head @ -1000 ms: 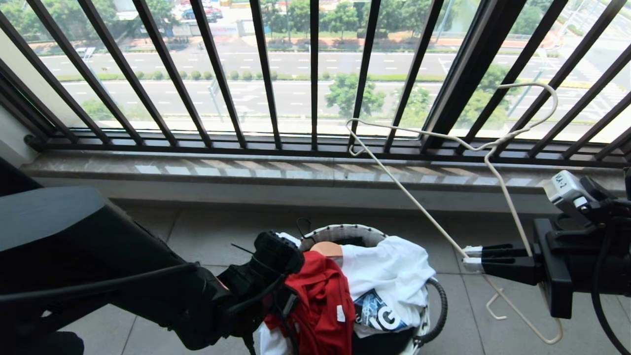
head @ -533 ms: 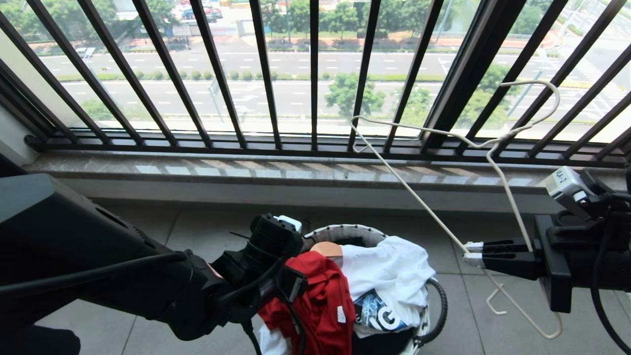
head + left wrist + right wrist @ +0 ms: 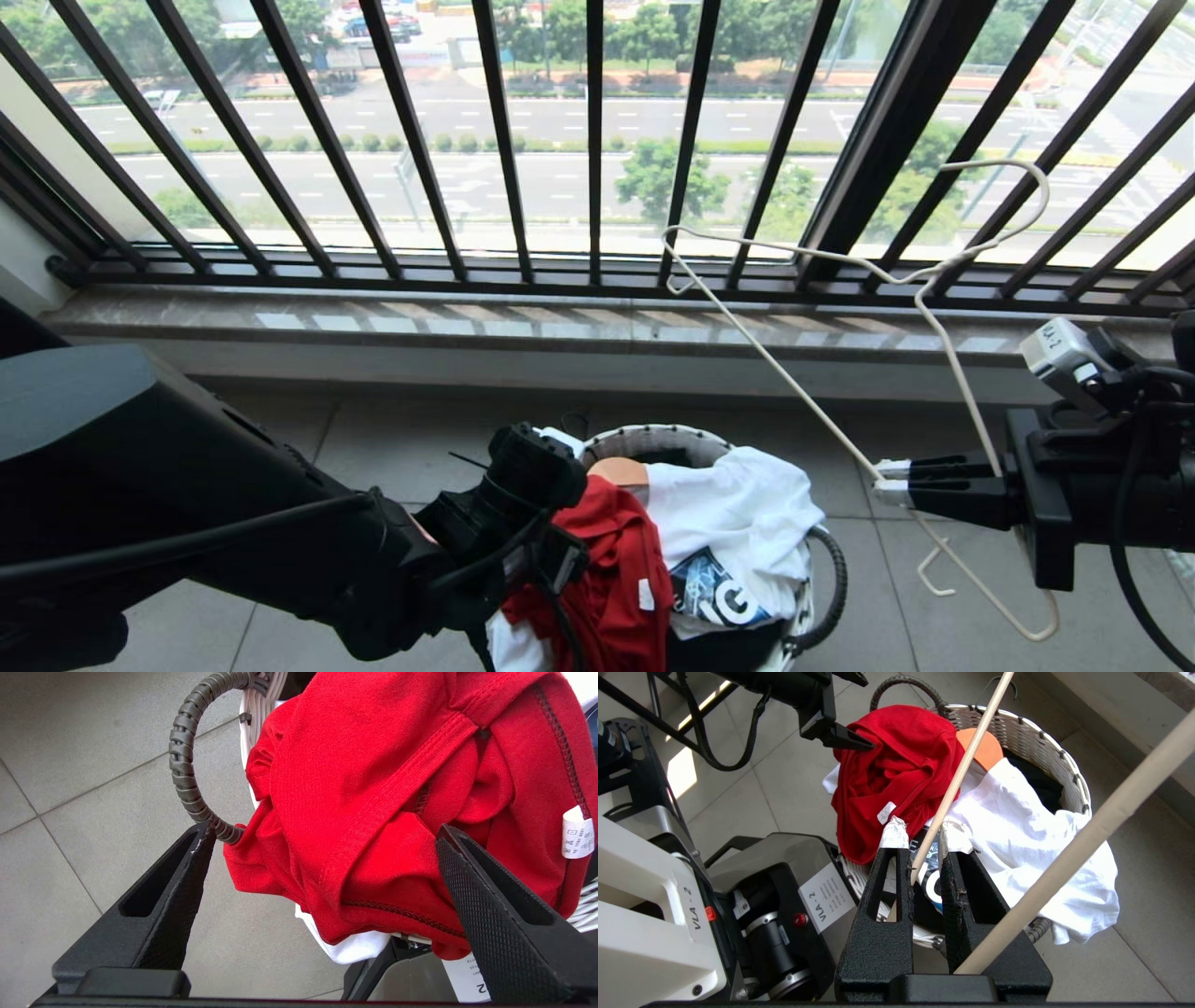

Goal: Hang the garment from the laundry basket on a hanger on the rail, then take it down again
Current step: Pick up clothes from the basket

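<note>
While the red T-shirt [image 3: 373,788] lies heaped over the near rim of the laundry basket [image 3: 653,437] on the floor, the left tool [image 3: 322,849] hangs spread wide around its bunched folds, gripping nothing. To the basket's right, the right tool [image 3: 887,478] is clamped on the white wire hanger [image 3: 794,373], held up before the window bars.
</note>
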